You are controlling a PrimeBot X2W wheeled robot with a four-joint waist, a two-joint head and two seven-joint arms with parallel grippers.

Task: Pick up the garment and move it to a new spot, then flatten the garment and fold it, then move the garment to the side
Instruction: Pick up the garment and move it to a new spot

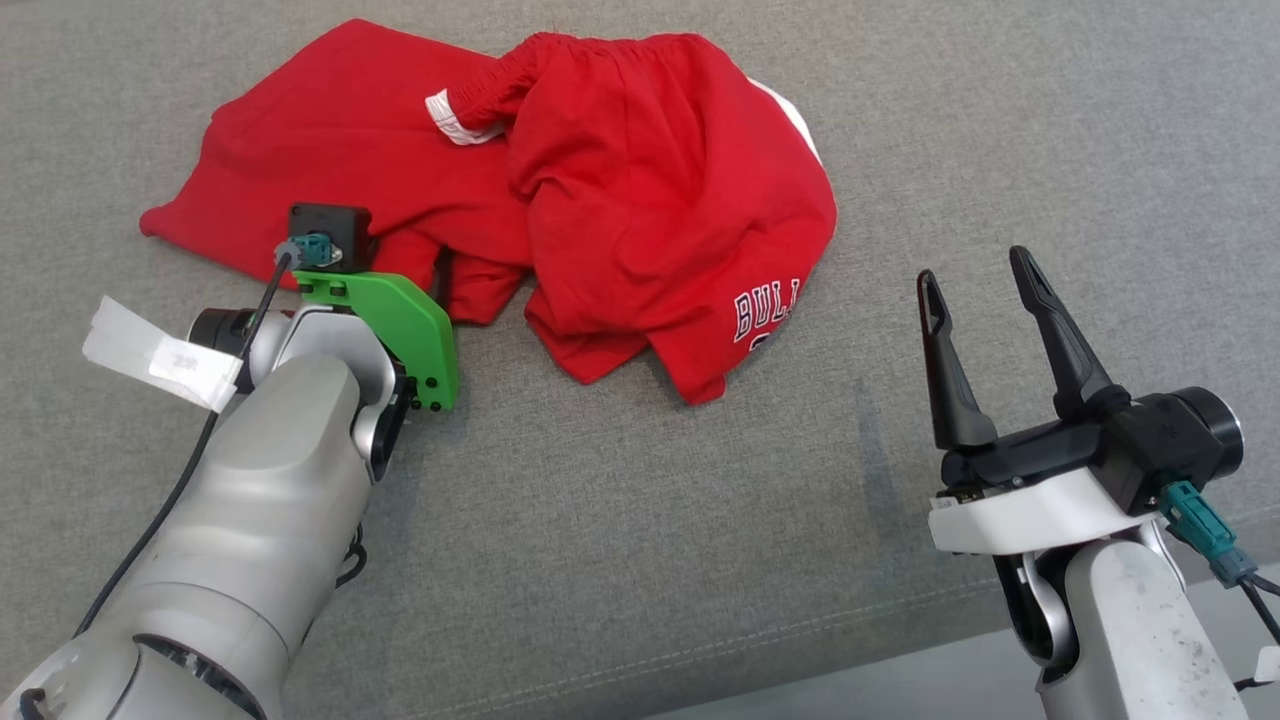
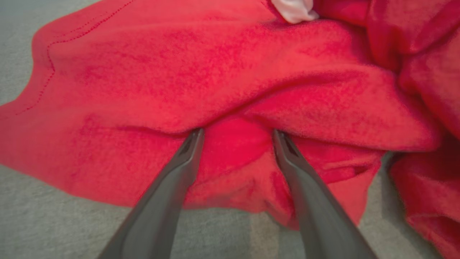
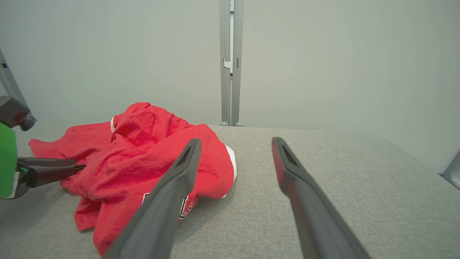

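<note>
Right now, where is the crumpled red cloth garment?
The crumpled red cloth garment lies on the grey fabric surface, upper centre of the head view, the left gripper at its near left edge.

A grey padded surface point(image 1: 640, 520) of woven cloth carries one thing: a red garment point(image 1: 640, 190), crumpled and lying in loose folds. One flat part of the garment spreads out to the left of its bunched middle. A bit of white trim point(image 1: 450, 115) shows near the garment's far edge, and white lettering point(image 1: 765, 312) sits on its near hem. Nearer than the garment, towards the surface's front edge, runs what may be a stitched seam point(image 1: 790, 628); it is faint.
</note>
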